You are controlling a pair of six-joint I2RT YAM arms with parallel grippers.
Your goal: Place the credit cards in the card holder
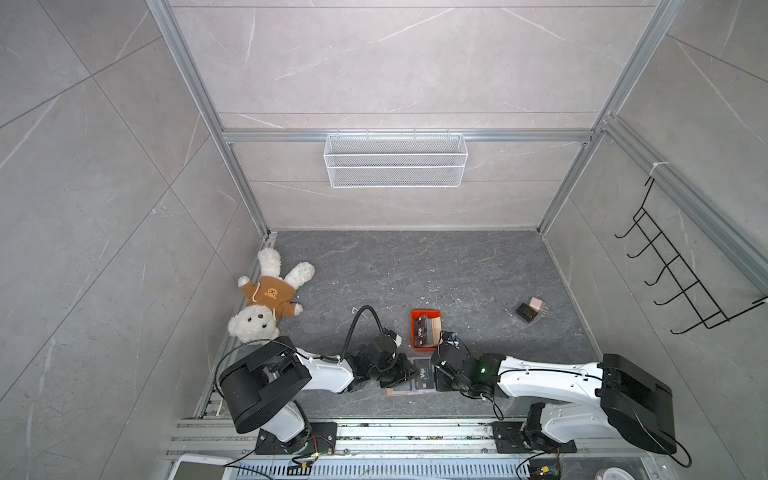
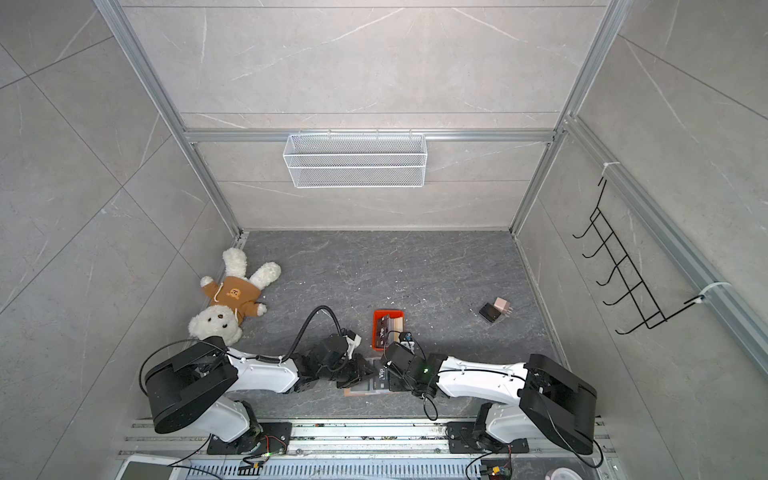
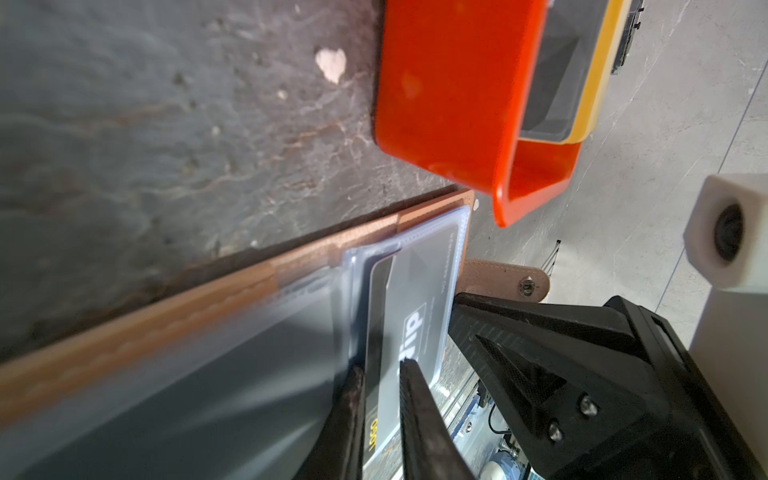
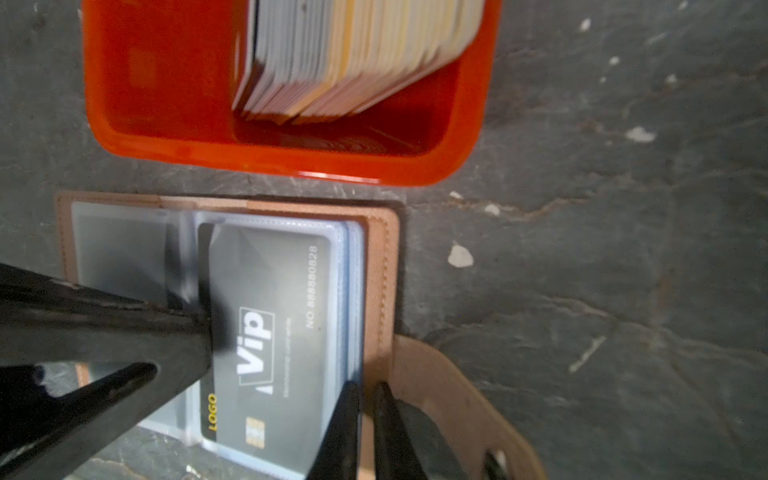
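One card holder, one orange tray, one teddy bear, many credit cards.

White "Vip" lettering is showing on two black cards.

The black card in the clear sleeve of the card holder is carrying a boxed white "Vip", a yellow "LOGO", and a pale line starting "NO" with blurred digits, mostly eights; the smaller print is too blurred to read. Just beyond the card holder, a second card in the orange tray is also showing "Vip".

White shells and black joints clad the left arm and right arm. A green light marks the right's wrist.
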